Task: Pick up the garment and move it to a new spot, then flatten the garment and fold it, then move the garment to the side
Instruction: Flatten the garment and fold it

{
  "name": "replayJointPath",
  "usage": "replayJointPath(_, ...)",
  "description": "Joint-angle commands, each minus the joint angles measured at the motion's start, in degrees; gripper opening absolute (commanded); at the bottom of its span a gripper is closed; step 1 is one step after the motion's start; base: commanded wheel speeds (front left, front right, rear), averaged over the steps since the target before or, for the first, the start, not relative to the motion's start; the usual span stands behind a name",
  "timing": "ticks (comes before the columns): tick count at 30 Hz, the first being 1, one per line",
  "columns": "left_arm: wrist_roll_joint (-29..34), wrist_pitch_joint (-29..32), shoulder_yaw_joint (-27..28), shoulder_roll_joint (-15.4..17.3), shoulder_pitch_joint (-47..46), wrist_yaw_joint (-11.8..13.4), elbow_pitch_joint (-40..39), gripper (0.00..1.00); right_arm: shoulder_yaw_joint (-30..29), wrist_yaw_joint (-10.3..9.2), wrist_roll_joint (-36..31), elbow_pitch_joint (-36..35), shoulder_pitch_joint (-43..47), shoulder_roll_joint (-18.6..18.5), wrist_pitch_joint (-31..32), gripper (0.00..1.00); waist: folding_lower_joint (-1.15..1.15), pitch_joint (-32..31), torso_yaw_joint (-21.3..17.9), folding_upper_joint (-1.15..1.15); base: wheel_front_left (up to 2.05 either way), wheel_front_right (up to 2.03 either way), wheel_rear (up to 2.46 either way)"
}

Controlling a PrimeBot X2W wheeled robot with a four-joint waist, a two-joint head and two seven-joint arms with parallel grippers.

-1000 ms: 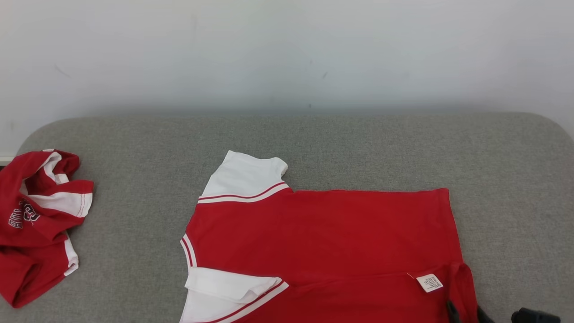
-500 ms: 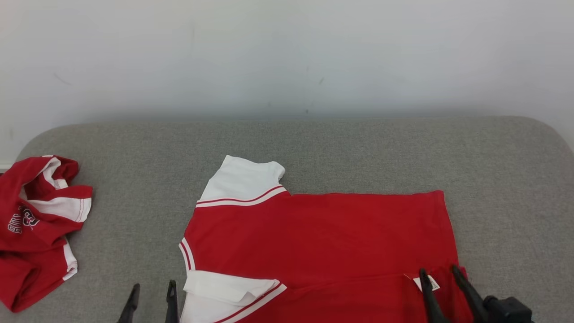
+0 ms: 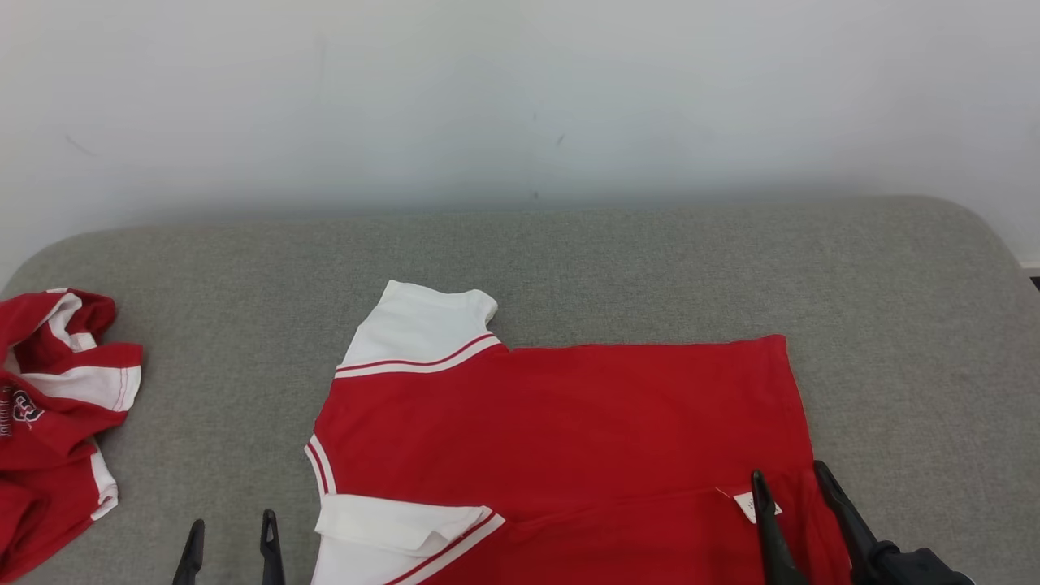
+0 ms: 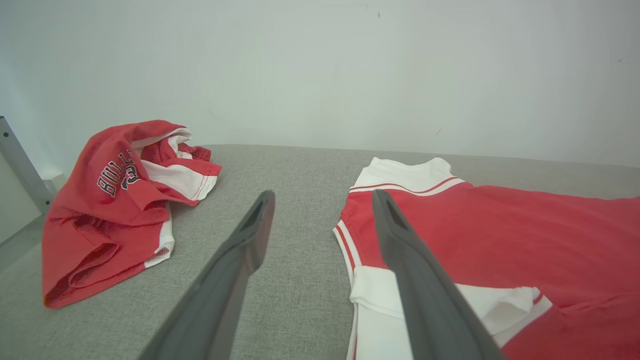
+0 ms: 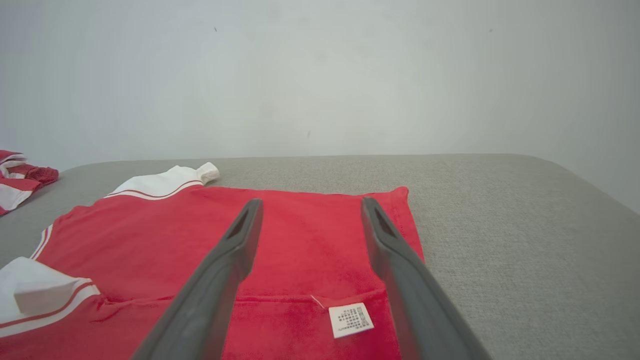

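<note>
The garment (image 3: pixel 561 422) lay flat on the grey pad (image 3: pixel 650 268), near the mid, w/ its near edge folded over. L gripper (image 3: pixel 231 522) was open, nothing in it, over the pad just beside the white sleeve (image 3: pixel 390 528). R gripper (image 3: pixel 789 473) was open too, over the white label (image 3: pixel 743 505). Another red shirt (image 3: pixel 49 406) sat bunched up far left.

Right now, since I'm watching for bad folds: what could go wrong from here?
1. The near strip of the garment is turned over, label up; the open right gripper over it could pinch one layer only and skew the fold.
2. The near white sleeve lies doubled beside the open left gripper; folding now may trap that crease.
3. A crumpled red shirt sits at the table's left end, so moving the garment there could tangle them.
</note>
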Motion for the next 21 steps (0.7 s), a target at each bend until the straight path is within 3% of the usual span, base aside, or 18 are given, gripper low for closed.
replayJointPath(1,0.03,-0.15,1.05,-0.46,0.53,-0.56,-0.3,1.0,-0.4,0.08,0.21,-0.43,0.48,0.52,-0.13,1.0,0.0,0.24,-0.36,0.0,0.0,0.0,0.0)
replayJointPath(10,2.13,-0.15,6.78,-2.46,-0.18,-4.87,1.23,1.0,-1.81,0.08,0.25,-1.58,0.27,1.91,-0.13,1.0,0.0,1.12,-1.61,0.0,0.0,0.0,0.0)
replayJointPath(21,2.93,-0.15,8.56,-2.73,-3.71,-7.88,4.82,1.0,-2.48,0.08,1.07,1.13,-2.72,2.27,-0.14,1.0,0.0,2.42,-3.54,0.0,0.0,0.0,0.0)
